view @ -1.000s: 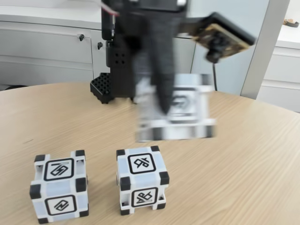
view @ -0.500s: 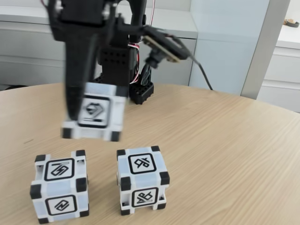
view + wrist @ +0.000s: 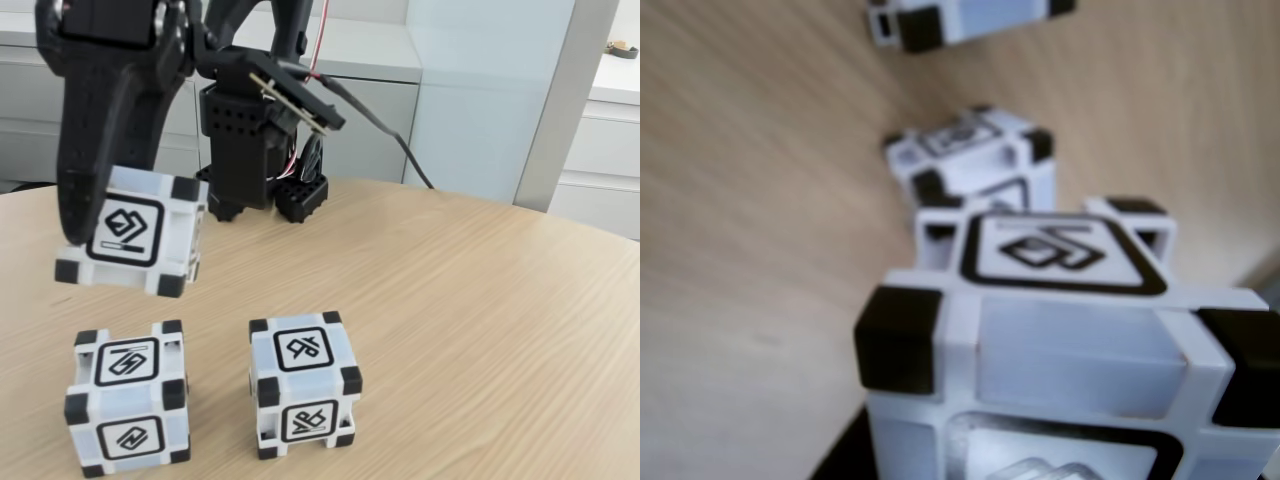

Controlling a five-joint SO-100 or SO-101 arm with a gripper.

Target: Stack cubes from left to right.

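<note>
Cube in the air, left-hand cube waiting below

Gripper (image 3: 105, 235) is clamping a carried cube (image 3: 135, 235) and holding it off the table (image 3: 480, 330), with one black finger (image 3: 85, 170) running down the cube's left face in the fixed view. The carried cube is hanging slightly tilted, its right side dipping slightly lower than its left, and the symbol face is looking toward the camera.

Directly beneath, with a clear strip of table showing between them, the left cube (image 3: 128, 397) is sitting flat on the wood. That is the relation everything hinges on: the target is lying straight down from the gripper, perhaps a touch to the right of the carried cube's centre as the fixed view shows it. The middle cube (image 3: 303, 385) is standing just beside the left one, apart from it, and is not under the load.

From the wrist view the carried cube (image 3: 1060, 330) is looming large in the foreground, and beyond its top edge another cube (image 3: 975, 160) is peeking out on the table, with a third cube (image 3: 960, 20) further off at the frame's top edge.

Judging from this, the stacking step is under way: the coming move is looking like a straight descent, with a small levelling of the tilt so the faces meet squarely. If the tilt is kept, a corner block may be catching first and the cube sliding off.
</note>
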